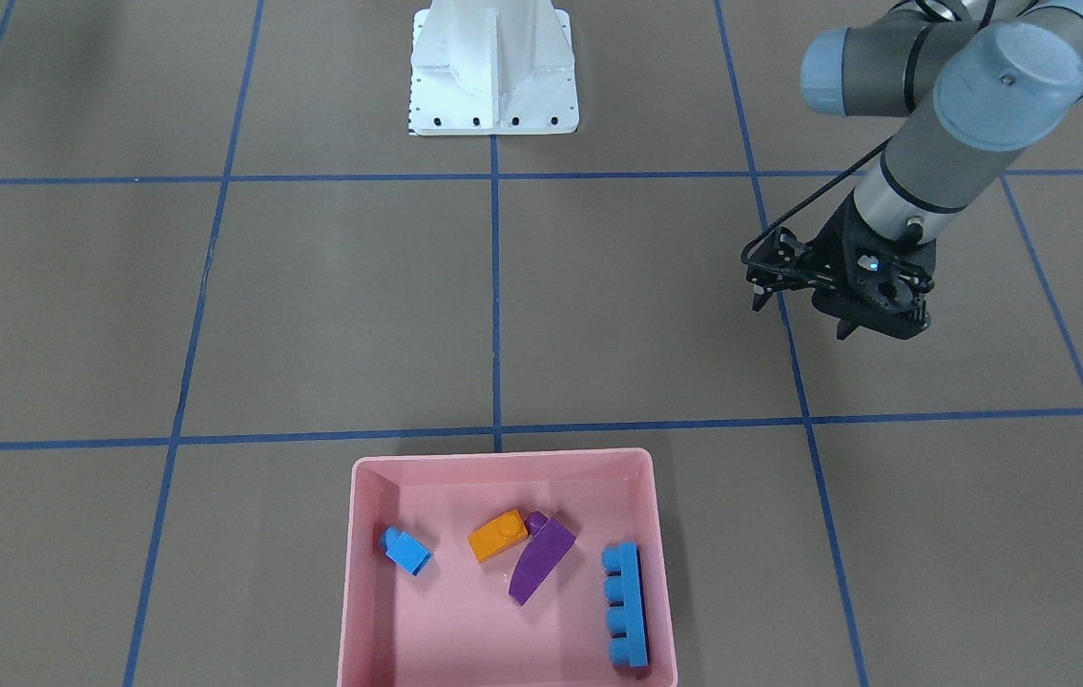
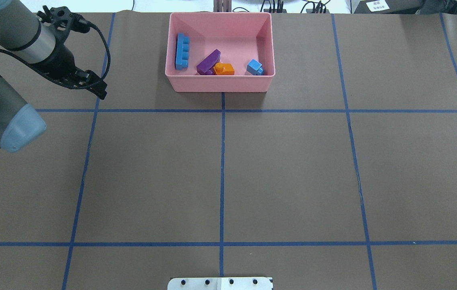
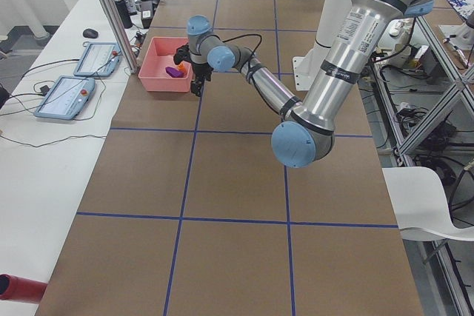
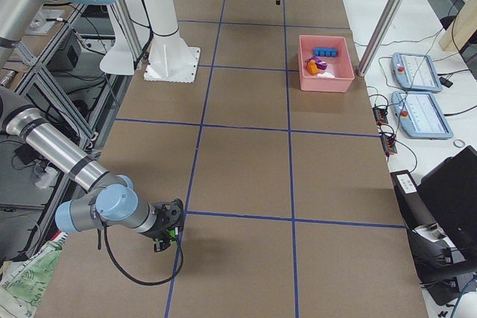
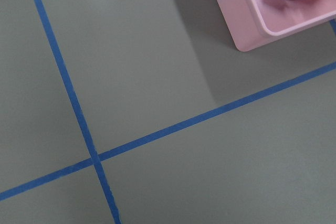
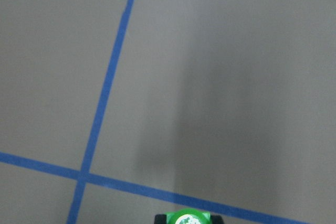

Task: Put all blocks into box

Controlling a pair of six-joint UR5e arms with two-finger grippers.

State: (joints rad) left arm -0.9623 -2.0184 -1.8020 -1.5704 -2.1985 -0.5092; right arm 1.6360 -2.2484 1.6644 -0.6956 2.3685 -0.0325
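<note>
The pink box [image 1: 503, 461] holds a small blue block [image 1: 406, 551], an orange block [image 1: 498, 536], a purple wedge [image 1: 541, 561] and a long blue block [image 1: 627, 606]. From overhead, the box [image 2: 220, 83] sits at the table's far middle. My left gripper [image 1: 803, 318] hangs open and empty over bare table, off to the box's left in the overhead view [image 2: 97, 90]. At the table's right end, my right gripper [image 4: 168, 236] is shut on a green block [image 6: 184, 217], just above the table.
The white robot base [image 1: 493, 76] stands at mid-table on the robot's side. Blue tape lines [image 2: 222, 161] divide the brown table. Tablets [image 4: 417, 72] and cables lie on the white bench beyond the box.
</note>
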